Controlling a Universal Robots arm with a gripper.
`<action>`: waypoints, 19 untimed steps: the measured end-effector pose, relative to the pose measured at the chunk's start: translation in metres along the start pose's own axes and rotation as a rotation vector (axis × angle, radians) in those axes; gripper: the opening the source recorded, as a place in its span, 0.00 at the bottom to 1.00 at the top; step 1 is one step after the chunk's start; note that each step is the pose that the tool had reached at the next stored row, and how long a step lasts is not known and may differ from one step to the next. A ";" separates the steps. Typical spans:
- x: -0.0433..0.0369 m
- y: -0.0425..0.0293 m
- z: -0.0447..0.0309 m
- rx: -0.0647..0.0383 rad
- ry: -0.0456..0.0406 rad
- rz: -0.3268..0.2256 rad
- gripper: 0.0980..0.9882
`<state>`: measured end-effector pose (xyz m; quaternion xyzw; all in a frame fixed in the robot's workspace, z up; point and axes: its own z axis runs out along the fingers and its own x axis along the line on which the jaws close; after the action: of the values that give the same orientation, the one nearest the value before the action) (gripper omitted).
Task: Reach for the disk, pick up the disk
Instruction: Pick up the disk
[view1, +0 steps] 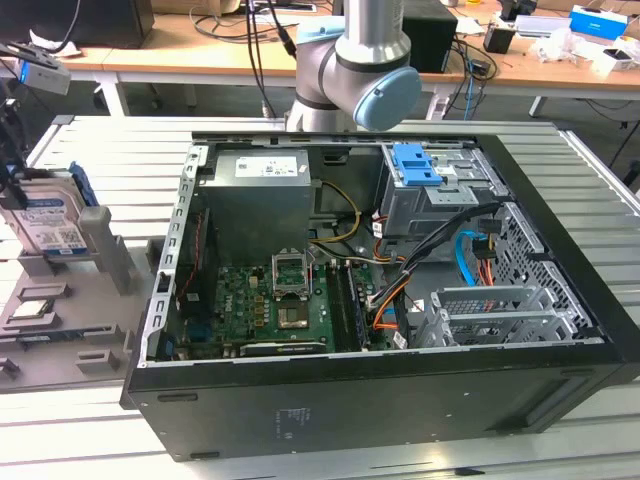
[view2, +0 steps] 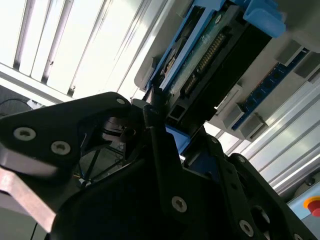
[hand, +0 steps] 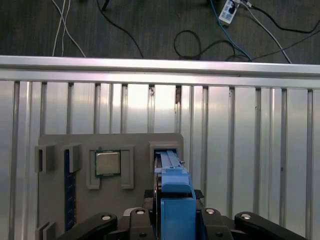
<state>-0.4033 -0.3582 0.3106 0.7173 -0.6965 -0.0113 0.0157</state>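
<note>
Disk (view1: 45, 215) stands on edge in a slot of the grey holder (view1: 115, 265), at 9 o'clock from the open computer case (view1: 350, 410) in the exterior view, on the exterior view's left. Same holder: small square chip (hand: 107, 163) in a square pocket just beside the disk's slot, blue ridged strip (hand: 69, 190) in a narrow slot beyond the chip. Gripper (hand: 176, 199) straddles the disk, black linkage on both sides of the blue frame; clamping or merely flanking, cannot tell.

Case lies open side up: power supply (view1: 260, 195) at its 11 o'clock, motherboard (view1: 265, 300) at 7 o'clock, drive cage (view1: 440, 205) with a blue latch (view1: 415, 165) at 1 o'clock, orange and blue cables (view1: 470, 255) toward 3 o'clock. Arm (view1: 350, 60) rises at the case's 12 o'clock. Holder and case sit on a slatted metal table (view1: 90, 150).

Exterior view gives the disk's white-and-blue label. Second wrist view gives instead the disk's connector end (view2: 210, 52), plus a red button (view2: 313, 204). First wrist view looks down on the blue frame's top edge and shows dark floor with loose cords (hand: 200, 40) beyond the table rail.
</note>
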 end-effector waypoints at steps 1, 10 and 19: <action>-0.0001 0.0001 -0.0034 0.000 0.0000 0.000 0.30; -0.0008 0.0005 -0.0246 0.000 0.0000 0.000 0.30; -0.0010 0.0009 -0.0439 0.000 -0.0001 0.000 0.30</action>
<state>-0.4026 -0.3569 0.3545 0.7173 -0.6965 -0.0114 0.0157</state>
